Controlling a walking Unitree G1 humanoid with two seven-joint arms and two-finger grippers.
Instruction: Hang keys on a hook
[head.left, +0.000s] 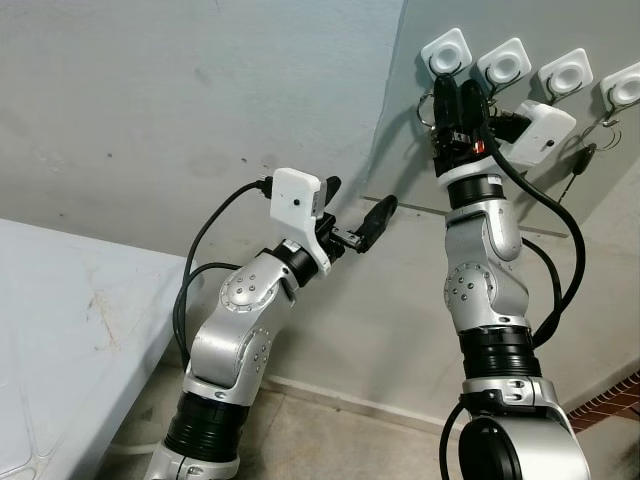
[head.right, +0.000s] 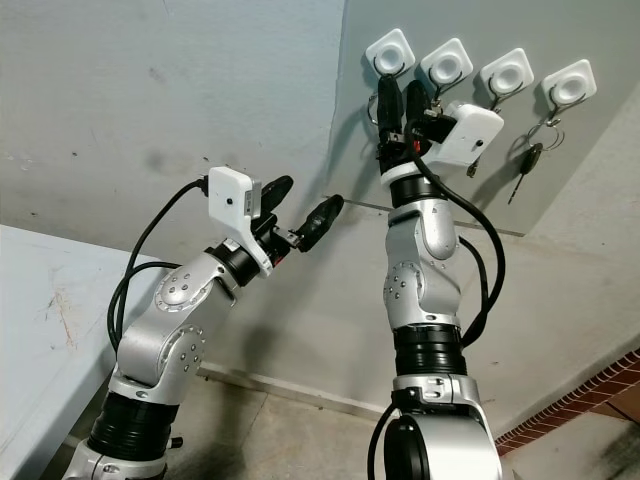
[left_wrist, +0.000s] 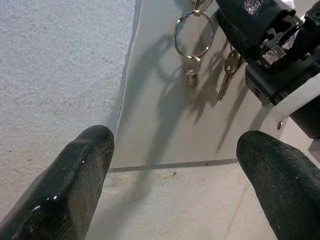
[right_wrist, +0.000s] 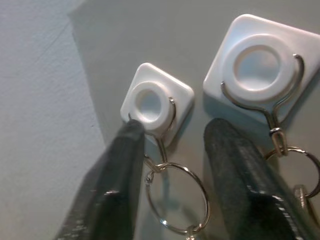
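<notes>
- Left eye view: four white square hooks sat in a row on a grey wall panel (head.left: 400, 130). The right gripper (head.left: 458, 100) was raised against the panel, its two black fingers just under the first hook (head.left: 446, 51) and the second hook (head.left: 503, 64). The left gripper (head.left: 358, 212) hovered lower, well apart from the hooks, its fingers spread wide and holding nothing.
- Right eye view: a dark-headed key (head.right: 527, 163) dangled from the fourth hook (head.right: 569, 83), clear of both grippers. A white table edge (head.right: 50, 290) lay at the far left.
- Left wrist view: between the two open black fingers (left_wrist: 75, 175), a key ring (left_wrist: 192, 35) with a silver key hung on the panel, a brass key (left_wrist: 227, 70) just beside it.
- Right wrist view: the ring hung from the first hook's wire loop, in the gap between the right gripper's parted fingers (right_wrist: 115, 185). One fingertip touched the hook's lower corner; neither finger pinched the ring.
</notes>
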